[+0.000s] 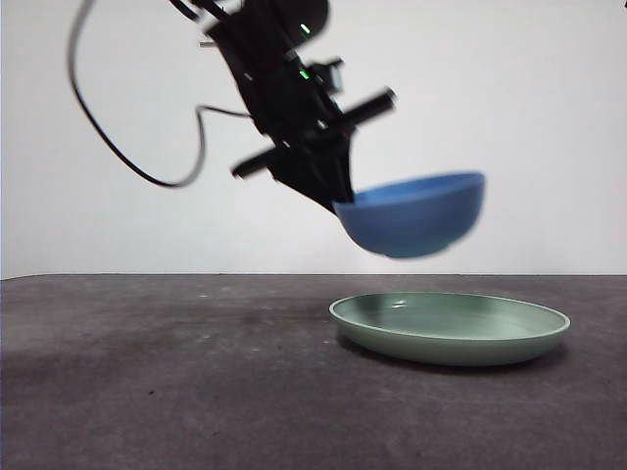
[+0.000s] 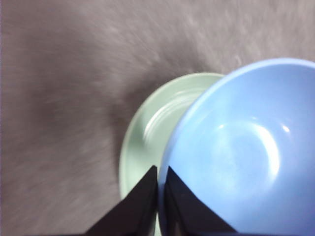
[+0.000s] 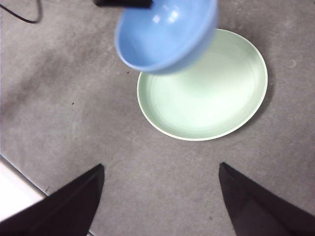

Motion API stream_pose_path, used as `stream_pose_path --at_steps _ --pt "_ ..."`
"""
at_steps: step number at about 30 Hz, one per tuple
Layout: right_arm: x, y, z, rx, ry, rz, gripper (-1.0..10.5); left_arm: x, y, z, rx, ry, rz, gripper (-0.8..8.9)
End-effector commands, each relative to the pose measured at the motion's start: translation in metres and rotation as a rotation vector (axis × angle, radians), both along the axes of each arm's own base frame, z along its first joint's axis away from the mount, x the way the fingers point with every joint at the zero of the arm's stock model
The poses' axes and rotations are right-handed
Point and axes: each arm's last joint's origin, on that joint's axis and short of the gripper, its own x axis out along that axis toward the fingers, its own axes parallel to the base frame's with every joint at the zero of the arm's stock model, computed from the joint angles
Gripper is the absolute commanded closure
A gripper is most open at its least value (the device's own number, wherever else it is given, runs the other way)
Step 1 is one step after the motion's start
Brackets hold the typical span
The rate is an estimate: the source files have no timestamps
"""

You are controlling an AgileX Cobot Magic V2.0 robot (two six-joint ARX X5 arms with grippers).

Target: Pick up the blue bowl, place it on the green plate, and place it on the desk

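Observation:
The blue bowl [image 1: 416,215] hangs in the air, tilted, above the left part of the green plate [image 1: 451,328], which lies flat on the desk [image 1: 147,372]. My left gripper [image 1: 338,201] is shut on the bowl's rim and reaches in from the upper left. In the left wrist view the left gripper [image 2: 160,169] pinches the rim of the bowl [image 2: 241,152], with the plate [image 2: 147,132] underneath. In the right wrist view my right gripper [image 3: 161,169] is open and empty, well above the desk, short of the plate [image 3: 206,93] and the bowl [image 3: 162,34].
A black cable [image 1: 98,127] loops down from the left arm at the upper left. A white wall stands behind the desk. A pale strip [image 3: 15,191] marks the desk's edge in the right wrist view.

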Motion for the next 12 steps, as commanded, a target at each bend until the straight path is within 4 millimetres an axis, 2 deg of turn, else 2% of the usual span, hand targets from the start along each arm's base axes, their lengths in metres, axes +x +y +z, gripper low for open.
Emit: stream_pose_path --at_steps 1,5,12 --pt "0.001 0.000 0.006 0.009 -0.019 -0.003 5.7 0.007 -0.015 -0.009 0.009 0.008 -0.011 8.03" --pt "0.001 0.000 0.006 0.009 -0.019 -0.003 5.7 0.011 -0.029 -0.028 0.037 0.040 -0.028 8.03" --pt "0.001 0.000 0.006 0.009 -0.019 -0.003 5.7 0.013 -0.038 -0.053 0.090 0.069 -0.030 8.04"
